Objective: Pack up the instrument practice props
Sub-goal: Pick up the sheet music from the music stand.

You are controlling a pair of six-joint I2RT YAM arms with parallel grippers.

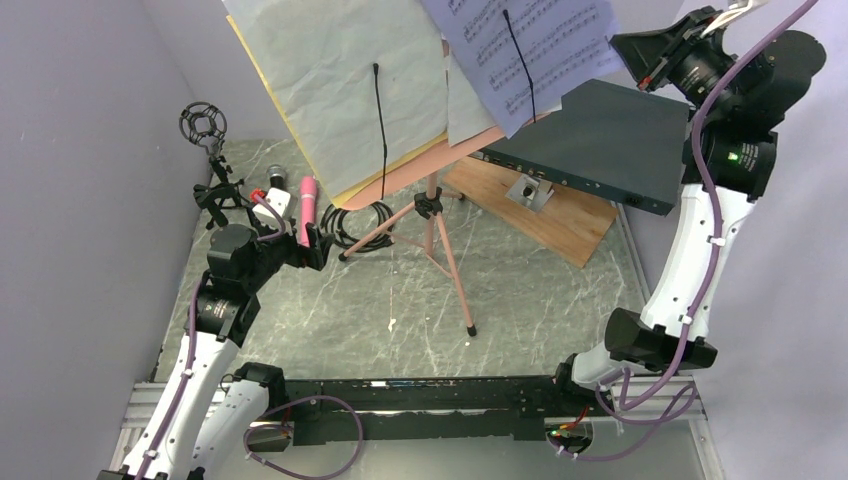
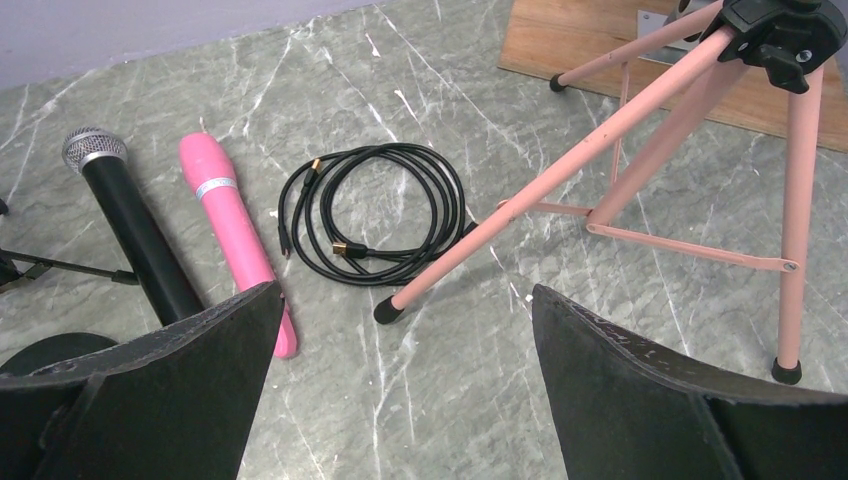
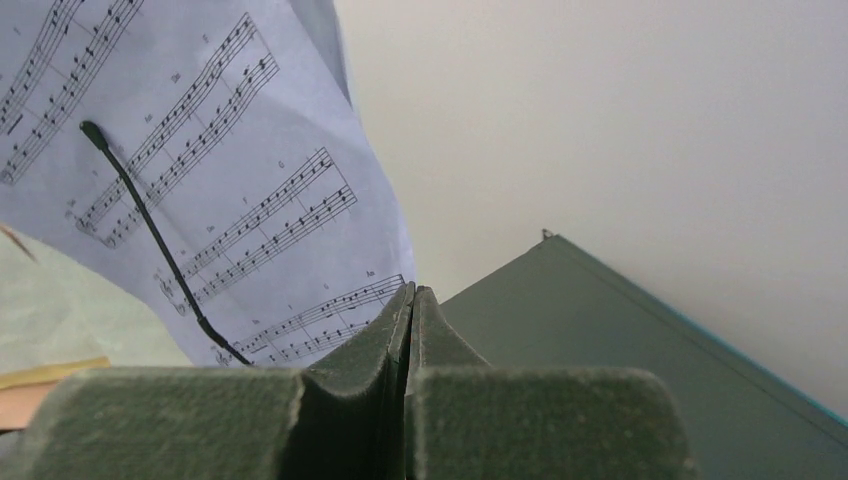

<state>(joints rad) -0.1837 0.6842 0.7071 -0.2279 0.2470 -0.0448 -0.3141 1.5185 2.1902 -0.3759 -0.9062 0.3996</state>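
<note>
The pink music desk (image 1: 420, 167) stands on pink tripod legs (image 1: 447, 255), holding a blank white page (image 1: 340, 80) over a yellow one (image 1: 288, 118) and a printed sheet-music page (image 1: 530, 50). My right gripper (image 3: 412, 290) is raised at that printed page's (image 3: 230, 200) right edge, its jaws pressed together where the paper's corner meets them. A pink microphone (image 2: 230, 230) and a black microphone (image 2: 140, 235) lie side by side on the table at the left. My left gripper (image 2: 405, 300) hovers wide open above them with nothing between its fingers. A black mic holder (image 1: 203, 122) stands at the far left.
A coiled black cable (image 2: 375, 215) lies between the microphones and a tripod foot (image 2: 388, 312). The dark teal rack box (image 1: 600, 140) is held up well above a brown wooden board (image 1: 560, 225) at the back right. Grey walls close in on both sides.
</note>
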